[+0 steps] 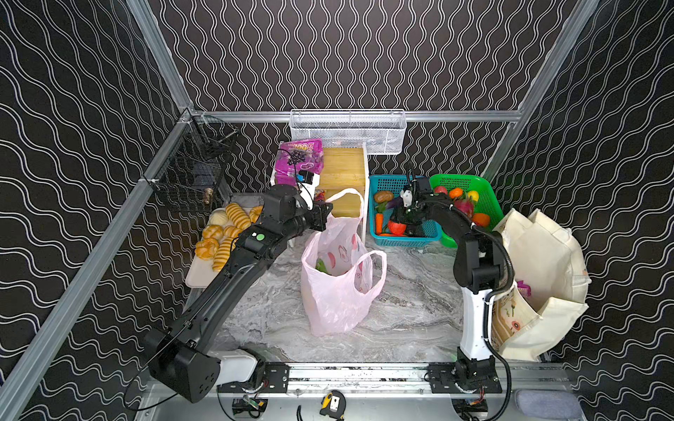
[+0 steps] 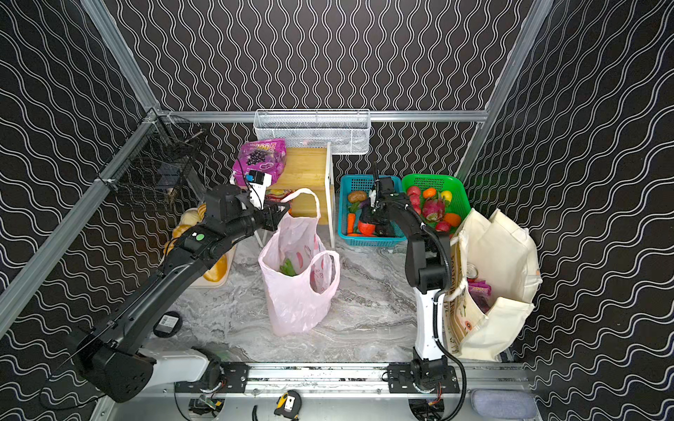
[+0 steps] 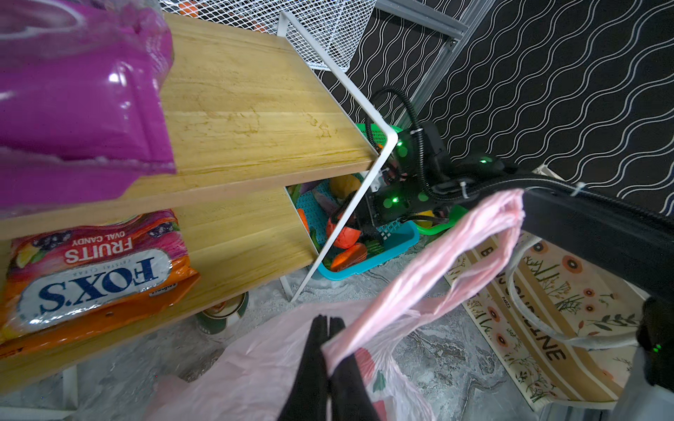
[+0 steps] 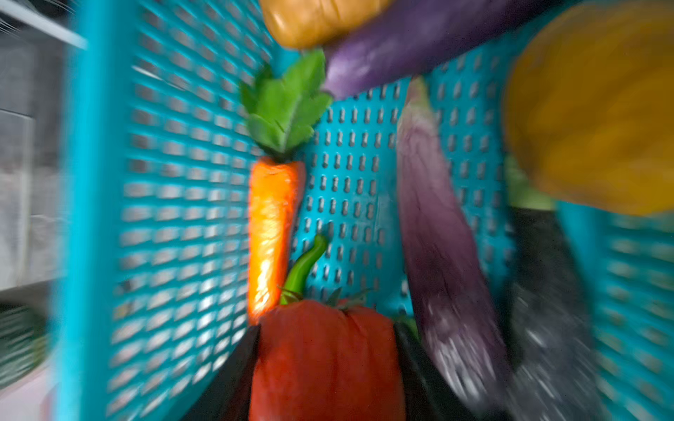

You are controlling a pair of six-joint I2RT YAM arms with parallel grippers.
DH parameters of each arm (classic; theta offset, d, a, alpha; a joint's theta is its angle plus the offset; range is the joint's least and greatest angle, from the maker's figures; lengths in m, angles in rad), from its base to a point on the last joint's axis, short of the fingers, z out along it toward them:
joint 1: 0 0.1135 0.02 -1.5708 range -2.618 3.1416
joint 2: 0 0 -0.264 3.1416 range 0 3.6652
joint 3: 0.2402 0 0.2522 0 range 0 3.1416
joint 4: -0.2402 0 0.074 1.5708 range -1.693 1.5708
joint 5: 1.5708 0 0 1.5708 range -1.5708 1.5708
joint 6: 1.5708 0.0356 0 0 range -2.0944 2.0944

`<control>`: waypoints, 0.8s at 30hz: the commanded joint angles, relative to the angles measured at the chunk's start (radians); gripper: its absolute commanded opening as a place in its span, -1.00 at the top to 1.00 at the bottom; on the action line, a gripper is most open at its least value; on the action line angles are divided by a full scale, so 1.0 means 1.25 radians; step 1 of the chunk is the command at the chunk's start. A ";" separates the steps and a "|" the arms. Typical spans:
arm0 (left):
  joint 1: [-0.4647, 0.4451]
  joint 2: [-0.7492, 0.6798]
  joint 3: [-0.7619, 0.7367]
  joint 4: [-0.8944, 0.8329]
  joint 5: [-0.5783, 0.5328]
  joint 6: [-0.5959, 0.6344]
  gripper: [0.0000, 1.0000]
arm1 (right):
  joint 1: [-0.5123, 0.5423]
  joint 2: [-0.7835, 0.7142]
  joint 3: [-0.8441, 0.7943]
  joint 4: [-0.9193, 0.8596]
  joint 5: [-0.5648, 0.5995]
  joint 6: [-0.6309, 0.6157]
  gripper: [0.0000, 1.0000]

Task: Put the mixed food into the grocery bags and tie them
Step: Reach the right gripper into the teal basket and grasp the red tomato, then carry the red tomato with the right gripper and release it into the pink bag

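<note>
Pink bag (image 1: 339, 291): stands open mid-scene, just near of the shelf; a green item (image 2: 288, 268) lies inside, seen in both top views.
Left gripper (image 3: 328, 322): closed tight on the pink bag's far handle, holding it up; the left wrist view alone shows the strand pinched at the fingertips.
Right gripper (image 4: 328, 326): down in the blue basket (image 1: 401, 241), far right; jaws flank a tomato (image 4: 324, 371); the right wrist view is blurred, so a firm clamp cannot be told.
Tote (image 1: 543, 255): right edge, mouth open; a top view shows a can (image 2: 473, 271) and a pouch (image 2: 480, 289) inside.
Shelf (image 3: 255, 109): far centre; candy bag (image 3: 98, 277) on its lower board, plain only in the left wrist view.
</note>
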 commanded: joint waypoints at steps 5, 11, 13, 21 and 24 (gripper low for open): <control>0.003 -0.024 -0.011 0.029 0.035 -0.014 1.00 | 0.000 -0.122 -0.044 0.035 0.016 0.022 0.15; 0.003 -0.041 -0.029 0.028 0.040 -0.036 1.00 | 0.003 -0.295 -0.128 0.024 -0.044 0.054 0.13; 0.005 -0.046 -0.039 0.030 0.031 -0.041 1.00 | 0.006 -0.382 -0.192 0.036 -0.086 0.071 0.14; 0.006 -0.035 -0.027 0.014 0.037 -0.048 1.00 | 0.115 -0.705 -0.482 0.085 -0.220 0.099 0.14; 0.007 -0.034 -0.028 0.017 0.042 -0.048 1.00 | 0.220 -0.761 -0.543 0.122 -0.208 0.124 0.14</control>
